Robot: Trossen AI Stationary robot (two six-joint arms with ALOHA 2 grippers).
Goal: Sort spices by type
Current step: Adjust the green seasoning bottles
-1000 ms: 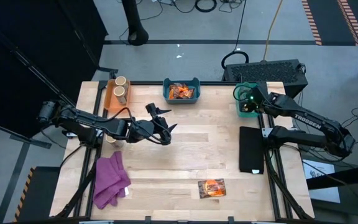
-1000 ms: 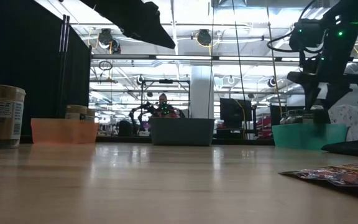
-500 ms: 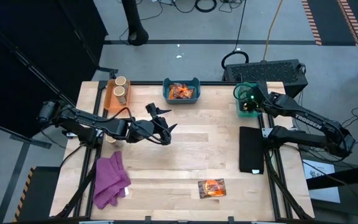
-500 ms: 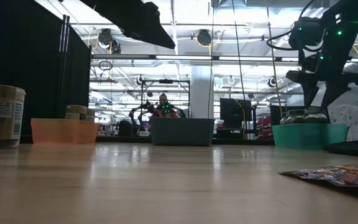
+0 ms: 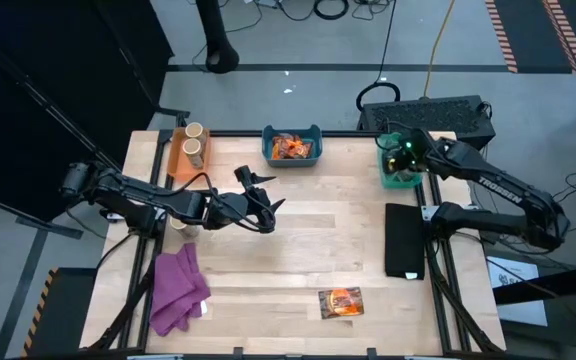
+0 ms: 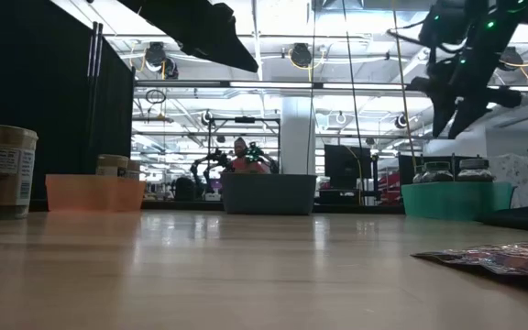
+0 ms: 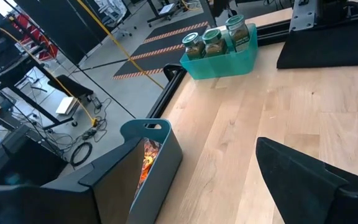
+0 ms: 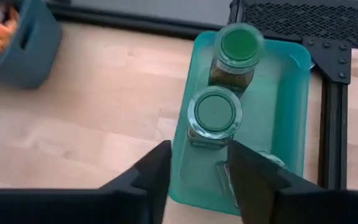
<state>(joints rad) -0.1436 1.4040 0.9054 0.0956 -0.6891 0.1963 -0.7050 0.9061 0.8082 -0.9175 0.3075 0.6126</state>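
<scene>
My right gripper [image 8: 197, 155] hangs open above the teal bin [image 5: 391, 178] at the table's far right, touching nothing. Dark-green-lidded jars [image 8: 214, 115] [image 8: 237, 53] stand upright on the bin's floor below its fingers. My left gripper [image 5: 264, 195] waits open above the left middle of the table. An orange printed packet [image 5: 340, 302] lies flat near the front edge. More packets fill the blue bin [image 5: 291, 146]. Tan jars [image 5: 193, 148] stand in the orange bin [image 5: 178, 160]. Another tan jar [image 6: 3, 170] stands on the table, partly hidden under the left arm.
A purple cloth [image 5: 178, 290] lies crumpled at the front left. A black pad [image 5: 405, 240] lies along the right edge. Bare wood stretches across the table's middle between the bins and the packet.
My right gripper has risen a little over the teal bin and now hangs just above the jars, which stay standing in the bin. It has also rolled a little about its own axis.
</scene>
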